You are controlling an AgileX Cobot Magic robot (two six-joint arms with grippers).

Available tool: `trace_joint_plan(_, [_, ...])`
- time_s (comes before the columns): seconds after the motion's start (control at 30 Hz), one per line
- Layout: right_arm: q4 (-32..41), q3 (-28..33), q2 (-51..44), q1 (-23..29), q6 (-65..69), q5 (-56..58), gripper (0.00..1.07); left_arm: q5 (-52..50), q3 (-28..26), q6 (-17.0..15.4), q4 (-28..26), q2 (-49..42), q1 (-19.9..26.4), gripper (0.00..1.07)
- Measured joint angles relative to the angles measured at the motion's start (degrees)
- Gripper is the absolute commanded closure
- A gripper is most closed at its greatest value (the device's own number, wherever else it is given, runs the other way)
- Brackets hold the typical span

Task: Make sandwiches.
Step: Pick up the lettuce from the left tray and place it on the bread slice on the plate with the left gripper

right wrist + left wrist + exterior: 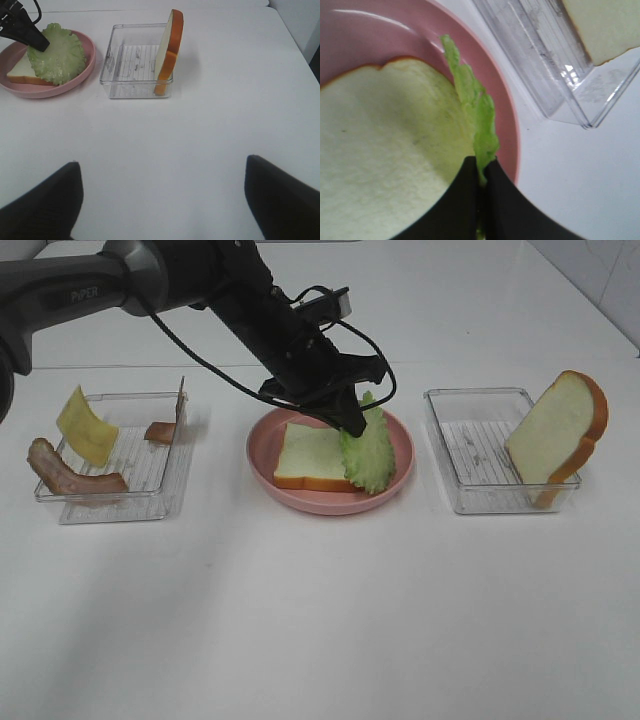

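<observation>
The left claw [352, 426] is pinching the lettuce leaf [370, 452] by its far edge, with both fingers pressed together on it (the left wrist view is showing the leaf's rim caught between the two black tips). The leaf is draping over the right side of a bread slice [308, 455], which is lying flat in the pink plate [330, 506] at mid-table. The right claw [161, 162] is hanging spread wide above the white table [200, 135], gripping nothing. A second bread slice [558, 432] is standing tilted on edge in the right tray [462, 502]. At the left tray [125, 508], a cheese square [85, 425] is leaning on the rim and bacon strips [72, 476] are lying partly over the edge.
</observation>
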Motion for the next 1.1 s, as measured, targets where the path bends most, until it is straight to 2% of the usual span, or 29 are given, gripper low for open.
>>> trace_joint_plan(0.2, [0.00, 0.00, 0.00, 0.00, 0.00, 0.00, 0.23, -2.23, 0.00, -0.52, 4.47, 0.00, 0.00, 1.07])
trace_joint_plan(0.4, [0.00, 0.00, 0.00, 0.00, 0.00, 0.00, 0.23, -2.12, 0.00, -4.41, 11.80, 0.00, 0.00, 1.07])
trace_joint_plan(0.77, [0.00, 0.00, 0.00, 0.00, 0.00, 0.00, 0.23, -2.12, 0.00, -5.67, 16.39, 0.00, 0.00, 1.07])
trace_joint_plan(0.93, [0.00, 0.00, 0.00, 0.00, 0.00, 0.00, 0.23, -2.12, 0.00, -7.79, 18.16, 0.00, 0.00, 1.07])
trace_joint_plan(1.03, [0.00, 0.00, 0.00, 0.00, 0.00, 0.00, 0.23, -2.12, 0.00, -9.28, 18.56, 0.00, 0.00, 1.01])
trace_joint_plan(1.07, [0.00, 0.00, 0.00, 0.00, 0.00, 0.00, 0.23, -2.12, 0.00, -10.03, 18.74, 0.00, 0.00, 0.89])
trace_joint_plan(1.1, [0.00, 0.00, 0.00, 0.00, 0.00, 0.00, 0.23, -2.12, 0.00, -10.03, 18.74, 0.00, 0.00, 0.89])
